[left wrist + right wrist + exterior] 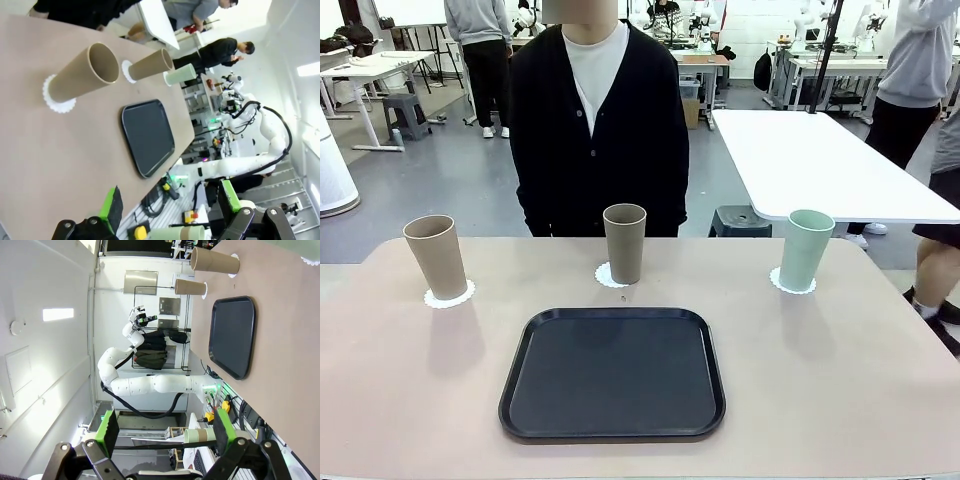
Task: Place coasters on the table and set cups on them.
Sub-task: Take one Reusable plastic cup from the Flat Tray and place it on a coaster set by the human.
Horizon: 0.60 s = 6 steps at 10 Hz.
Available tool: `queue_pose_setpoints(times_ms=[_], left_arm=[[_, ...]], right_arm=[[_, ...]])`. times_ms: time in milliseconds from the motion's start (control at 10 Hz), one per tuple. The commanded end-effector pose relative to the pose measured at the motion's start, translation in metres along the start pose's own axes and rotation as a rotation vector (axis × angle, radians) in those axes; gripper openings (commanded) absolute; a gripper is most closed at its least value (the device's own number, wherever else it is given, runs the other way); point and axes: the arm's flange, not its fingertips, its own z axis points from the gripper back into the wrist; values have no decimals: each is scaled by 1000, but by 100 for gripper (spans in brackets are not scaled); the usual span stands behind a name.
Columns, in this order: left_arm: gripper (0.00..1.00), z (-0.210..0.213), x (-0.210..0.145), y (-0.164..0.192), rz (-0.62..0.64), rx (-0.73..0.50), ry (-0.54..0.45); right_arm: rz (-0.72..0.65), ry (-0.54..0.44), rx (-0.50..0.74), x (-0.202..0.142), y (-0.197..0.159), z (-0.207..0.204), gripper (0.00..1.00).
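Cups stand upright on coasters, mouths up; both claws gape empty

- Table: beige, matt, smooth top.
- Cups, two tan, one mint: matt, smooth walls.
- Coasters: thin white paper, scalloped edges.
- Tray: black plastic, finely textured bed, slight sheen on rim.
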Motion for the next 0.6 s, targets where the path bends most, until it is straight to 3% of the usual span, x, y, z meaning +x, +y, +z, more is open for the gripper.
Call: queue_pose_setpoints(times_ms=[0, 500], left_arm=[[100, 4, 2, -4, 20, -13, -4], [100, 4, 2, -4, 20, -13, -4]], right_arm=[[10, 4, 11, -1, 1, -1, 100], [10, 4, 11, -1, 1, -1, 100]])
